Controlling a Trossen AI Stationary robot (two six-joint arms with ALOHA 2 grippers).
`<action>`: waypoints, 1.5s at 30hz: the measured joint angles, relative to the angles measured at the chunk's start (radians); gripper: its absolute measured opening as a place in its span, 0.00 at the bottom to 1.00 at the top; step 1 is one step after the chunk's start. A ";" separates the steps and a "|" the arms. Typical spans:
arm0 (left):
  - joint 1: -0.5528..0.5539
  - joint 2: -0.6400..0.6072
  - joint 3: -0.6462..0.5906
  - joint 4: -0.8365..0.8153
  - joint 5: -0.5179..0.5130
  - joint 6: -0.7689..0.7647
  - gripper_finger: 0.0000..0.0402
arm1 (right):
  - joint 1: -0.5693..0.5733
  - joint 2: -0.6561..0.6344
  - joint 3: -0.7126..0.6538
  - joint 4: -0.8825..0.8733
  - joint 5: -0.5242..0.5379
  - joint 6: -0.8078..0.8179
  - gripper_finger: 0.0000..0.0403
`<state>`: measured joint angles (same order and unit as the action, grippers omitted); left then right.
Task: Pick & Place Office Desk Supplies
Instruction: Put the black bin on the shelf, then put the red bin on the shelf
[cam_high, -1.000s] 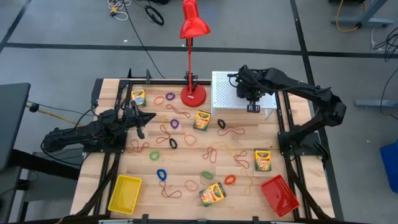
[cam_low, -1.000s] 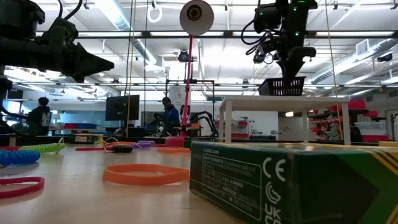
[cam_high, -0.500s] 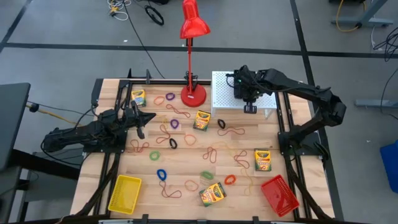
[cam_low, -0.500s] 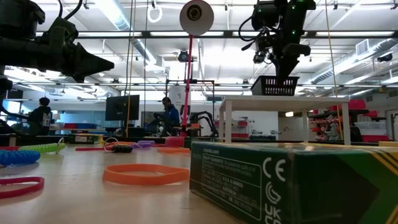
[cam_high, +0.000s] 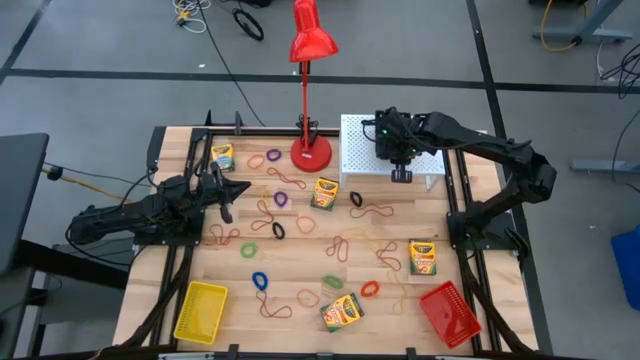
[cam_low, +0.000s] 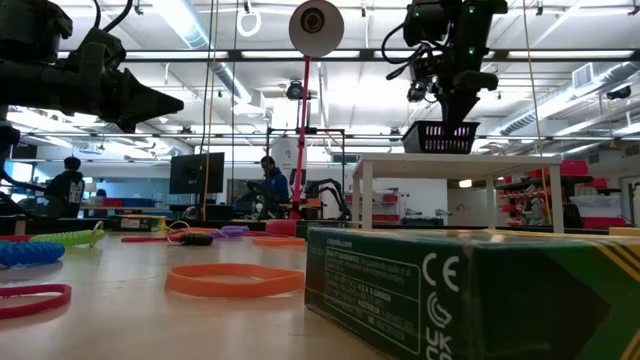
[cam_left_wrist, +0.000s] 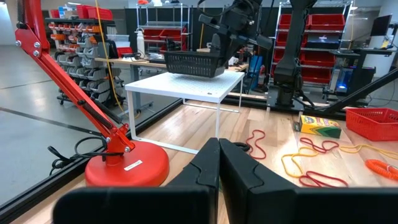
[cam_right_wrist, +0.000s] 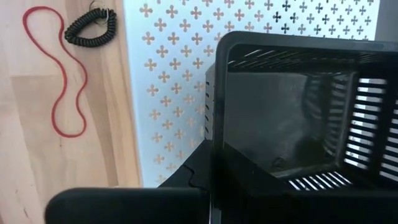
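Over the white perforated stand (cam_high: 362, 150) at the table's far right, my right gripper (cam_high: 400, 168) is shut on a black slatted basket (cam_low: 440, 137). The basket (cam_left_wrist: 196, 63) hangs close above the stand's top (cam_left_wrist: 193, 86); whether it touches the top I cannot tell. Yellow-and-green crayon boxes (cam_high: 326, 192) (cam_high: 423, 256) (cam_high: 342, 312) lie flat on the wooden table among many coloured rubber-band loops (cam_high: 290, 215). At the table's left, my left gripper (cam_high: 228, 190) is shut and level, with nothing in it. My right gripper holds the basket by one upright side wall at its rim (cam_right_wrist: 214, 134). The wall runs down between the two fingers (cam_right_wrist: 186, 180), seemingly one inside and one outside. The fingers come from above, slanting steeply down. The basket hangs below them, open side up and a little tilted.
A tall red desk lamp stands on its base (cam_high: 311, 153) just left of the stand. A yellow tray (cam_high: 200, 310) sits at the near left corner and a red one (cam_high: 450, 312) at the near right. A black coiled band (cam_right_wrist: 91, 26) lies beside the stand.
My right gripper has carried the basket a little toward the table's left, over the stand's top, and stays shut on it.
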<state>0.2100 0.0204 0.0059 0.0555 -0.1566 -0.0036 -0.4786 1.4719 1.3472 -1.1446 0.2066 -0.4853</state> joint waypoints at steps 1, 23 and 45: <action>0.000 0.000 0.000 0.000 0.000 0.000 0.02 | 0.000 0.000 0.000 0.000 0.000 0.001 0.07; 0.000 0.000 0.000 0.000 0.000 0.000 0.02 | 0.238 -0.149 0.003 -0.018 0.161 0.200 0.29; 0.000 0.000 0.000 0.000 0.000 0.000 0.02 | 0.744 -0.208 -0.536 0.584 -0.024 0.586 0.02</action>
<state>0.2097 0.0200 0.0061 0.0558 -0.1566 -0.0034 0.2651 1.2636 0.8116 -0.5611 0.1829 0.1008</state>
